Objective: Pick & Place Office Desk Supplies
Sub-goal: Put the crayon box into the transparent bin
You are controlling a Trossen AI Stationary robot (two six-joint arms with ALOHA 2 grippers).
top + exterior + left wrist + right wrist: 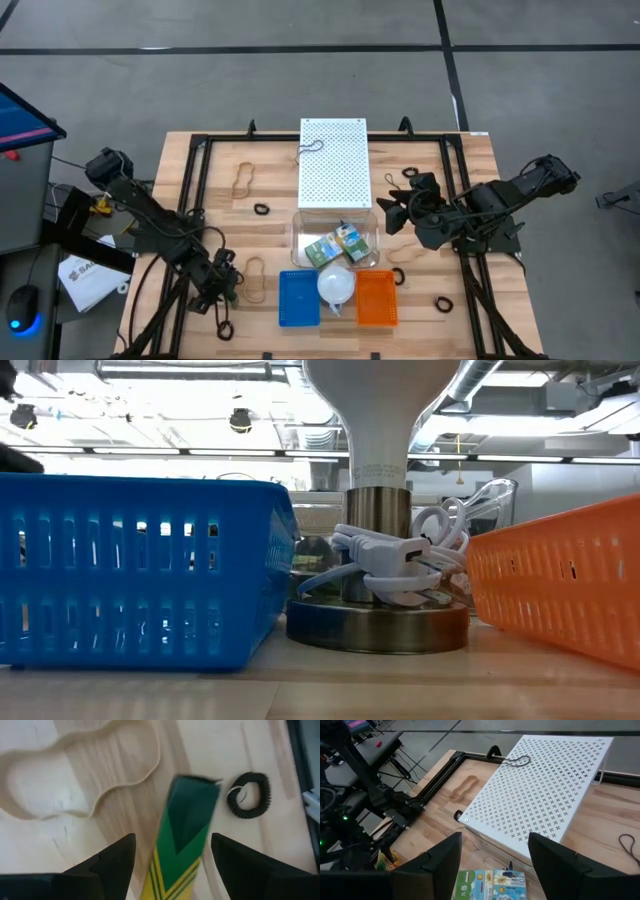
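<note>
We have the left gripper (222, 282) low over the near-left part of the tabletop (470, 180), its jaws wide apart with a green-and-yellow crayon box (181, 837) standing between them. In the left wrist view neither finger touches the box, so we judge it is not gripped at this moment. A tan rubber band (75, 775) lies just beside it on one side and a small black coiled loop (249, 795) on the other, both close enough to be snagged if the jaws shut carelessly.

The right gripper (398, 213) hovers beside the clear tray (298, 235) at the middle of the table, jaws apart and empty. In that tray we see two more small boxes (337, 246), which suggests it is where the supplies go.

In front of the tray stand a blue basket (298, 298) and an orange basket (376, 298), with a white lamp (336, 285) between them (its cord is bundled at the base). Behind the tray sits a white perforated stand (334, 165). The blue basket lies to the right of the left gripper, in front of the tray, so we would expect any carry to pass just behind it. More bands and black loops lie scattered across the wood.
</note>
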